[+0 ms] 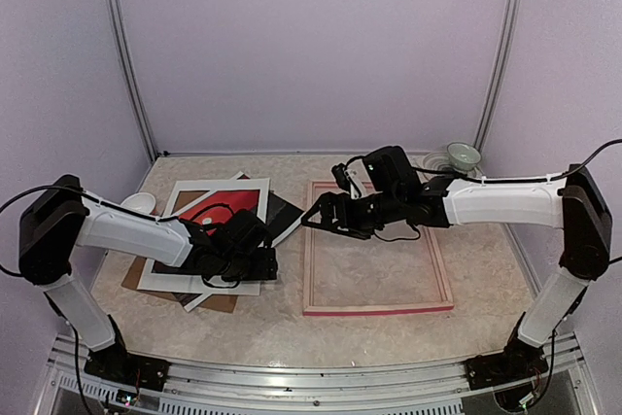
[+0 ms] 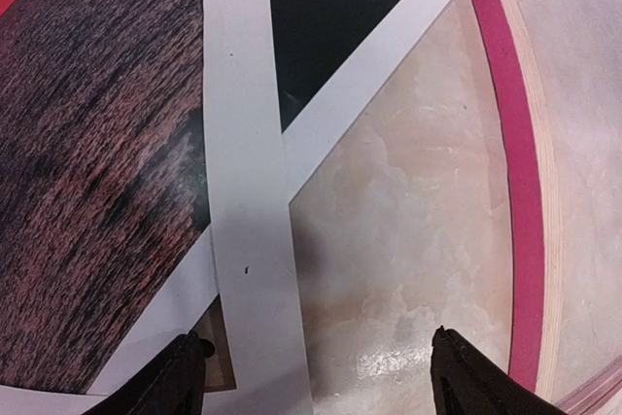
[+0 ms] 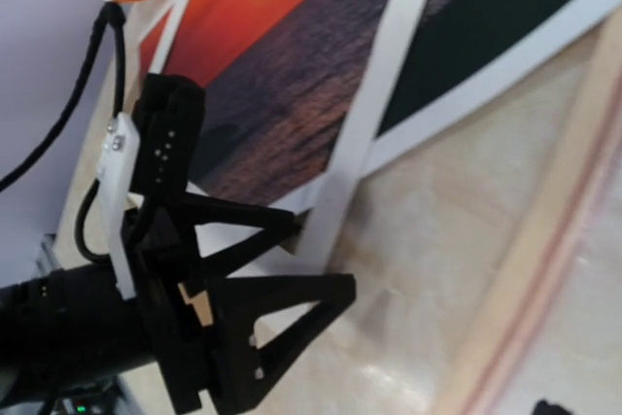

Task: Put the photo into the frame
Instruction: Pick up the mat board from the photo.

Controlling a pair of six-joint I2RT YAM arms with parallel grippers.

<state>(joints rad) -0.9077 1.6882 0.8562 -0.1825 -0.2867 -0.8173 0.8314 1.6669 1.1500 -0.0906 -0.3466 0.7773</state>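
Marbled table (image 1: 292, 323) in a lilac-walled booth, seen from above: the frame (image 1: 377, 308) lies pale side up at centre right. The photo (image 1: 209, 209) sits just to its left in a loose stack, partly covered by a white mat (image 1: 251, 191). The left gripper (image 1: 255, 259) hovers over the stack's near right corner, jaws wide, nothing held. The right gripper (image 1: 316, 218) hangs spread and empty at the frame's far left corner.

Left wrist view: the fingertips straddle a mat strip and bare table, with dark sea to the left and the frame's pink edge to the right.

Right wrist view: the left gripper gapes just above the mat's corner.

A clean pick likely means lowering onto the photo's edge alone, clear of the mat. The gripper should pinch squarely, then slide the photo flat toward the frame.
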